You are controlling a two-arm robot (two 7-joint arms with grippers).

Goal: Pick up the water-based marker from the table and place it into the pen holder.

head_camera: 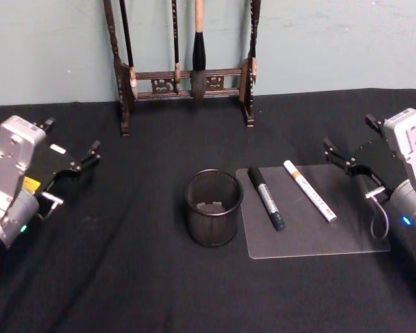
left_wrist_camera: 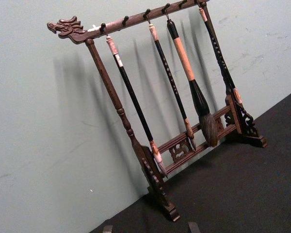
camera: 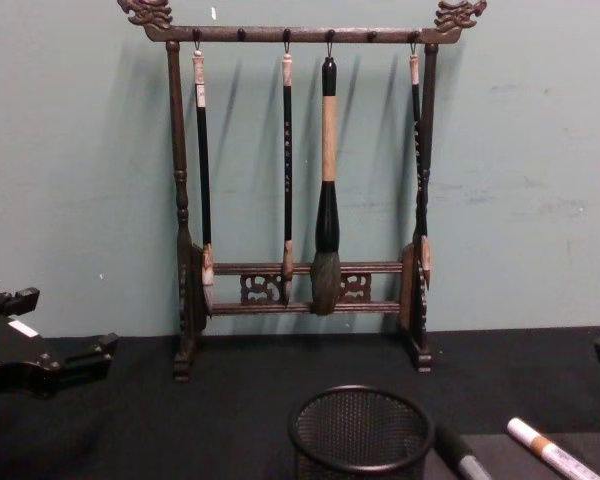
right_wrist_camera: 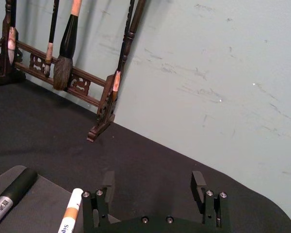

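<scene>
Your left gripper (head_camera: 73,137) and right gripper (right_wrist_camera: 153,182) had jaws spread. The dark marker (head_camera: 266,198) lay beside the white marker (head_camera: 310,191) (sharing one mat (head_camera: 319,239)), so you risked grabbing the wrong one.

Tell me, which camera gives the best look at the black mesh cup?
The head view: the pen holder shows whole from above, rim, mesh wall and inside. The chest view shows its rim and upper mesh, cut off at the bottom edge. Both wrist views face the brush rack.
</scene>
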